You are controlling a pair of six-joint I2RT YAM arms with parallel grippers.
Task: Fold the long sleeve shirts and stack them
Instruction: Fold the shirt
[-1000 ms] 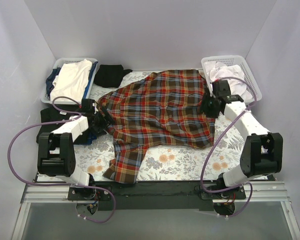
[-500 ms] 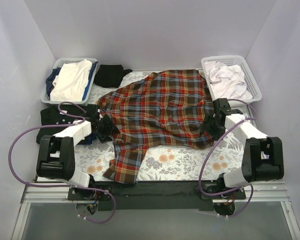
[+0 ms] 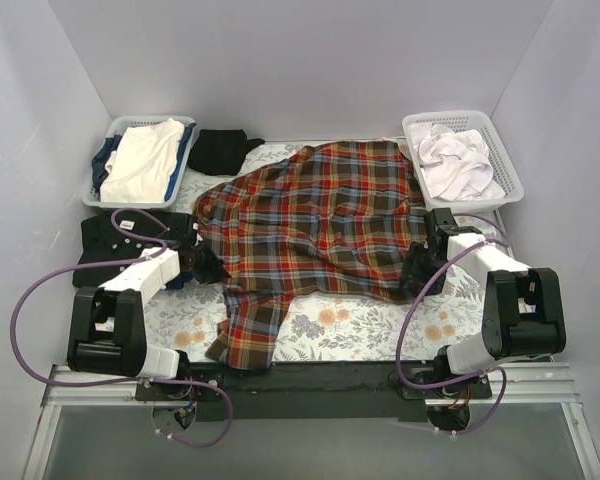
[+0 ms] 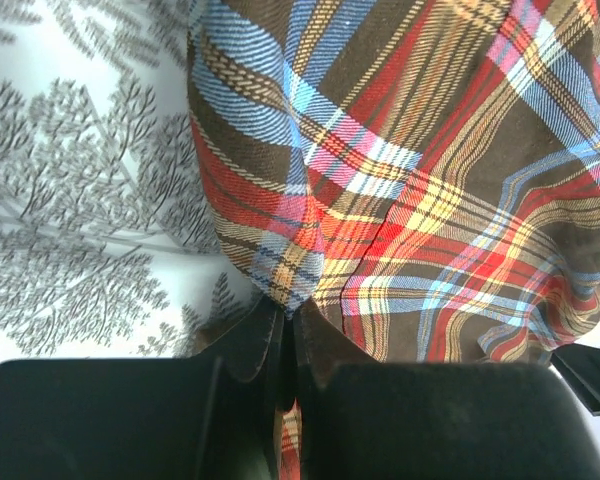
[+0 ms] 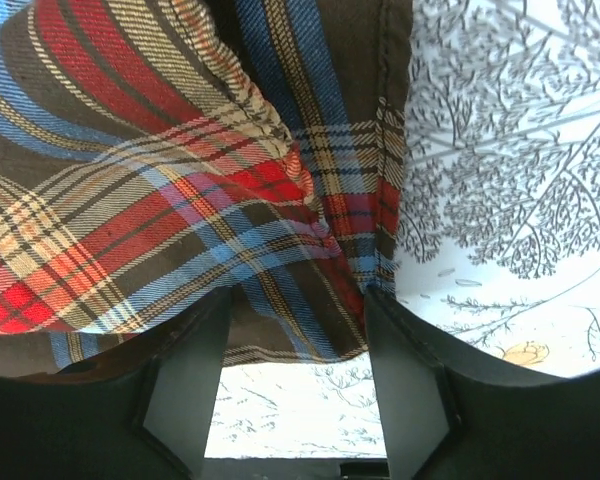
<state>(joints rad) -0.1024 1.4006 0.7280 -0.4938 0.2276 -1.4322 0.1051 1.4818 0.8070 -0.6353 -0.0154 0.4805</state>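
The red-orange plaid long sleeve shirt (image 3: 320, 215) lies spread across the middle of the floral table cover, one sleeve trailing toward the near edge. My left gripper (image 3: 210, 266) is at its left edge. In the left wrist view it (image 4: 288, 322) is shut on a pinch of the plaid cloth (image 4: 410, 180). My right gripper (image 3: 421, 275) sits at the shirt's near right corner. In the right wrist view it (image 5: 298, 330) is open, the plaid hem (image 5: 310, 300) lying between its fingers. A plain black shirt (image 3: 220, 150) lies bunched at the back left.
A white basket (image 3: 108, 190) with white and blue clothes stands at the back left. Another white basket (image 3: 510, 170) holding white cloth is at the back right. A folded black cloth (image 3: 100, 240) lies by the left arm. Purple cables loop beside both arms.
The left gripper closed on the plaid shirt's left edge. The right gripper travelled from beside the right basket toward me along the shirt's right side to its near right corner.
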